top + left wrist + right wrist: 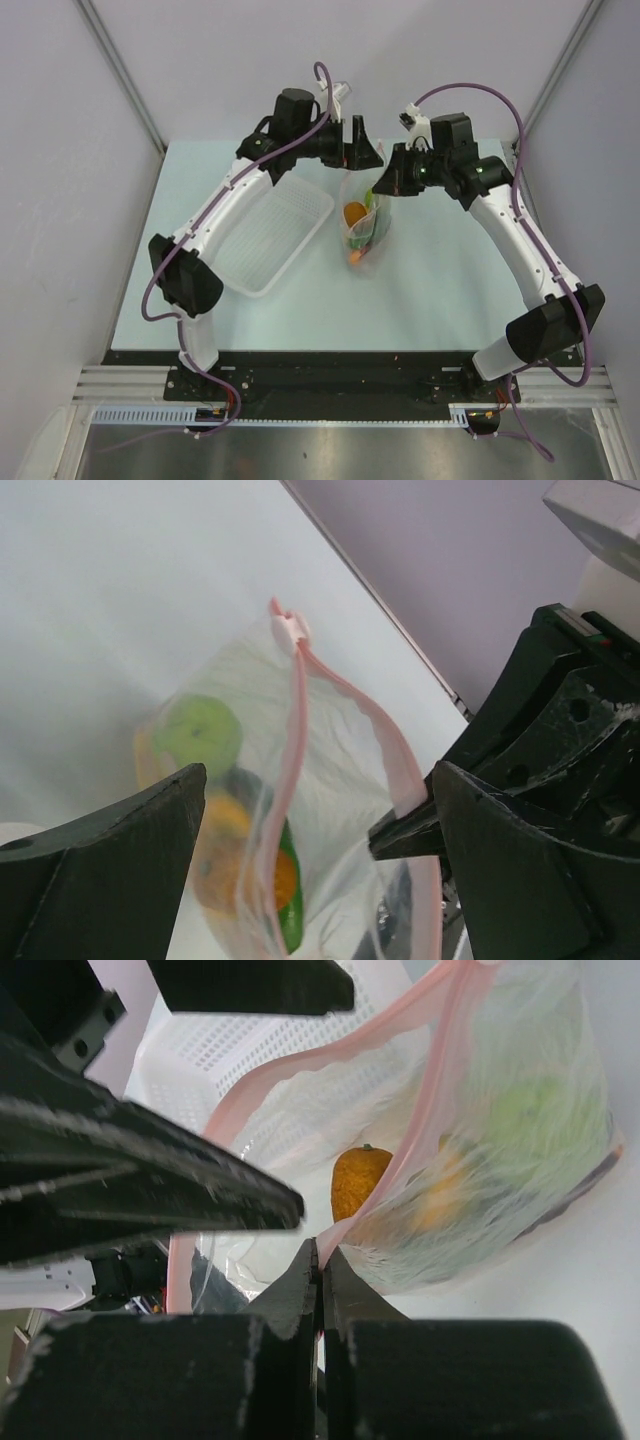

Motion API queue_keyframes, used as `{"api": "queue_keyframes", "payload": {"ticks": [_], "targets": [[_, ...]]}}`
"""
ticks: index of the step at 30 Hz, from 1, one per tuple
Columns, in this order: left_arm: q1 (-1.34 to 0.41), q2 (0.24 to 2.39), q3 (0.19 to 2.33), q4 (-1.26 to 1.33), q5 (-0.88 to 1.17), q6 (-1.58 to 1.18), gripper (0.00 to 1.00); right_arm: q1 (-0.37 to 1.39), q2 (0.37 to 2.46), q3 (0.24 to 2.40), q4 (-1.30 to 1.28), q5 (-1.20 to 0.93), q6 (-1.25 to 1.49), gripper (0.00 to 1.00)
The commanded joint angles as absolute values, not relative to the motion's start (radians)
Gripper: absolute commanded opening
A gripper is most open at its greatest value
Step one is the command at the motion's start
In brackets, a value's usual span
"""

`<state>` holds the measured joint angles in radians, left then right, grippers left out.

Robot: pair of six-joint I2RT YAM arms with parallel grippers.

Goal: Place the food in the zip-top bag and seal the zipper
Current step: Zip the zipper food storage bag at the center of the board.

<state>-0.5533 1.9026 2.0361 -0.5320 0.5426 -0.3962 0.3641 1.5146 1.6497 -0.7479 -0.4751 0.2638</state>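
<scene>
You had no readable text, label, brand, number or sign in any of the three views. The bag (368, 232) and the tray (262, 240) carried no legible printing or marking.

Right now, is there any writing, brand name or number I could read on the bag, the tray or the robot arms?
No readable text anywhere.
The zip-top bag, its zipper, the white tray, the left arm and the right arm show no legible words, brands or numbers in any view.
</scene>
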Motion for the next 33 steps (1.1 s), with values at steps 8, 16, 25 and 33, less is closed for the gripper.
{"api": "queue_keyframes", "payload": {"ticks": [8,16,25,33], "targets": [[-0.584,1.960,2.102,-0.523,0.546,-0.496,0.96,0.454,1.513,1.606,-0.604,-0.411,0.287,0.03],[-0.586,1.976,2.111,-0.610,0.548,-0.419,0.55,0.468,1.496,1.594,-0.574,-0.324,0.255,0.11],[-0.554,1.930,2.068,-0.557,0.945,-0.093,0.53,0.234,1.375,1.621,-0.646,-0.713,-0.032,1.00],[-0.571,2.009,2.223,-0.830,1.103,0.185,0.00,0.193,1.287,1.594,-0.808,-0.739,-0.238,1.00]]}}
